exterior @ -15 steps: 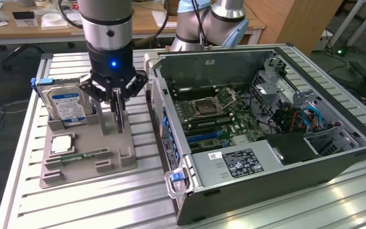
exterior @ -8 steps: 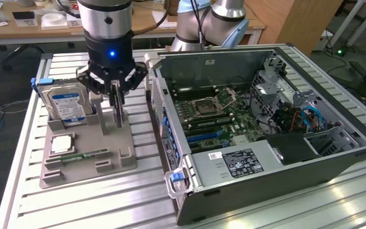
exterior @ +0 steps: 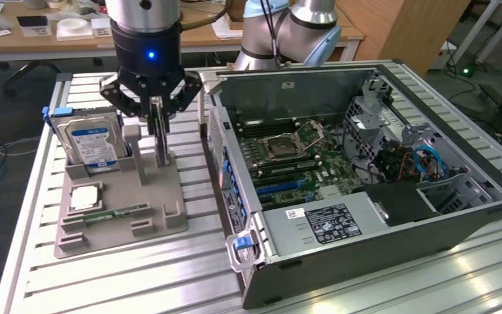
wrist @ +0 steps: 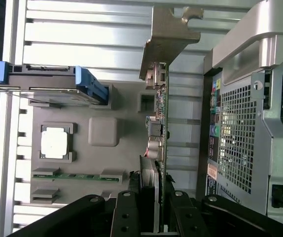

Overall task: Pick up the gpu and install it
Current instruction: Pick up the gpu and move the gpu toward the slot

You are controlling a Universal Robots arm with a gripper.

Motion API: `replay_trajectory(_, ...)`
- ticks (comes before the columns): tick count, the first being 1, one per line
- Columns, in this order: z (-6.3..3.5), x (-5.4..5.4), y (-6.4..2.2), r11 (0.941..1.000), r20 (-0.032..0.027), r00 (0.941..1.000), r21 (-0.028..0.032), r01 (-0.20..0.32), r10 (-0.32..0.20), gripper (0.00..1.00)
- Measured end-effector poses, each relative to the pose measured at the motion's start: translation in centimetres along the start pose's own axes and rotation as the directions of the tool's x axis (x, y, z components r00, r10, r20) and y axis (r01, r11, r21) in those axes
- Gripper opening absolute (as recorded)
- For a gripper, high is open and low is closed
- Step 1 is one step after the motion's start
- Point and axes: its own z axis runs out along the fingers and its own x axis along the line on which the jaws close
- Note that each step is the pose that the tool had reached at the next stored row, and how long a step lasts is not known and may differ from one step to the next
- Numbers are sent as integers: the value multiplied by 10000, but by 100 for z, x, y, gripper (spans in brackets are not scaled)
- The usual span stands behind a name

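The gpu [exterior: 160, 140] stands on edge in the grey parts holder [exterior: 151, 229], seen edge-on as a thin card. My gripper [exterior: 157, 118] comes down on it from above, with a finger on each side of the card's upper part, shut on it. In the wrist view the gpu [wrist: 162, 113] runs away from my gripper [wrist: 157, 197] as a thin green edge, ending in its silver bracket [wrist: 168, 34]. Its lower end is at the holder's upright slot; I cannot tell whether it has lifted clear.
A hard drive [exterior: 94, 144] with a blue label stands in the holder beside the gpu. A square chip [exterior: 85, 196] and a memory stick [exterior: 112, 214] lie in front. The open computer case [exterior: 355, 163] with its motherboard [exterior: 295, 157] lies close on the exterior view's right.
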Motion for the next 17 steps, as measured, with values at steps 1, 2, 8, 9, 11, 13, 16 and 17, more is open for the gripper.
replay_trajectory(1, -27, 1, 2, 10000, 0, 10000, 0, 0, 0, 28)
replay_trajectory(2, -54, 1, 5, 10000, 0, 10000, 0, 0, 0, 28)
replay_trajectory(8, -193, 5, 16, 10000, 0, 10000, -1, 0, 0, 28)
replay_trajectory(9, -217, 5, 19, 10000, 0, 10000, 0, 0, 0, 28)
replay_trajectory(11, -256, 6, 22, 10000, 1, 10000, -1, 0, 0, 28)
replay_trajectory(13, -283, 7, 24, 10000, 0, 10000, -1, 0, 0, 28)
replay_trajectory(16, -310, 8, 26, 10000, 5, 10000, -3, -47, 47, 28)
replay_trajectory(17, -316, 8, 27, 10000, 9, 10000, -4, -90, 90, 28)
